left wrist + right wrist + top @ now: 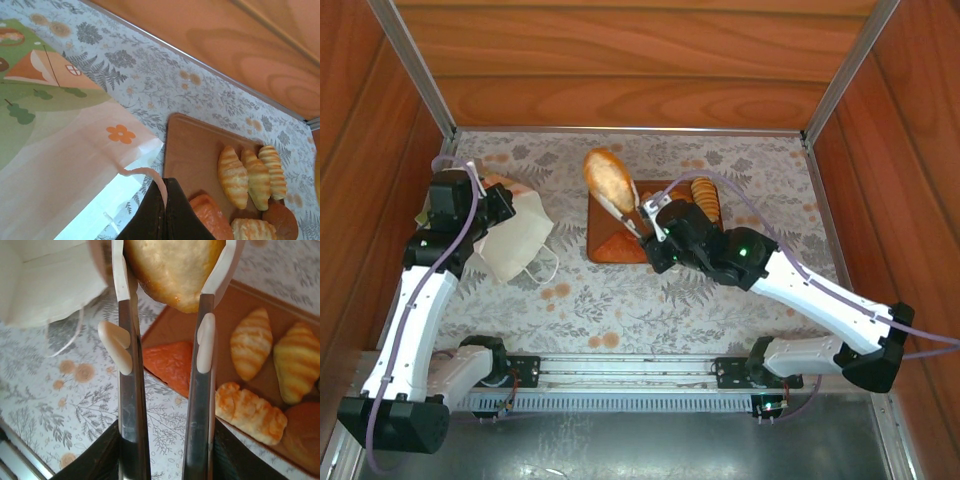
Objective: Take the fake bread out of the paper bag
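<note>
Now our right gripper [172,260] is clamped on a golden bread loaf [608,177], long axis roughly along the jaws, over the far-left corner of the board [620,248] — we judge the set-down spot lies just below. Our left gripper [165,212], closed, pinches the paper bag [515,238] by the left edge of the table [720,300].

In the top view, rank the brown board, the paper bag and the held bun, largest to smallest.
brown board
paper bag, though the left arm covers part, so this is unsure
held bun
</note>
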### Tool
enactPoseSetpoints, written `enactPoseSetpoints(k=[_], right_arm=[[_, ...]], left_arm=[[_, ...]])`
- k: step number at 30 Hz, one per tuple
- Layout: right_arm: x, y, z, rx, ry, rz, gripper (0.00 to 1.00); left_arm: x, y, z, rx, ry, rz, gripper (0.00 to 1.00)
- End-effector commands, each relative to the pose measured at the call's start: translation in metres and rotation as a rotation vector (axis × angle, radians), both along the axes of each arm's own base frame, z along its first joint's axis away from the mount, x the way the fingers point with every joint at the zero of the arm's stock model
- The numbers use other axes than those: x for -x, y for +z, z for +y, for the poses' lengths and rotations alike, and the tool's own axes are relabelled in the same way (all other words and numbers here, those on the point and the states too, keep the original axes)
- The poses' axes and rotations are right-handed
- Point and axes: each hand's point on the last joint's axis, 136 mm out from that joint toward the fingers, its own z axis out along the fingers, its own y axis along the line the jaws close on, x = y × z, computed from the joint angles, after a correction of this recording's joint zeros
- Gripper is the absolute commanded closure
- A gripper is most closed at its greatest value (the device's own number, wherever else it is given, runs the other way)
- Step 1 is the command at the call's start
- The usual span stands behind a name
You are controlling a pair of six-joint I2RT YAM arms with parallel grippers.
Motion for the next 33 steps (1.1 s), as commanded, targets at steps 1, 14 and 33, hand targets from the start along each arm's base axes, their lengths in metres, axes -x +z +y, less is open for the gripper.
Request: enactPoseSetpoints(k=[1, 14, 33], right_arm=[[-0.015, 0.003, 0.005, -0.089, -0.118, 0.095, 0.66], [-0.046, -0.062, 0.045, -0.058, -0.364, 0.491, 0.69], [-0.075, -0.106, 0.082, -0.104, -0.602, 0.622, 0.58]], left_arm=[[0.001, 0.013, 0.001, -0.008, 0.004, -0.052, 1.0], [0.012, 0.015, 0.001, -0.01, -0.004, -0.079, 1.0], [0.022, 0.009, -0.003, -0.069, -0.079, -0.103, 1.0]])
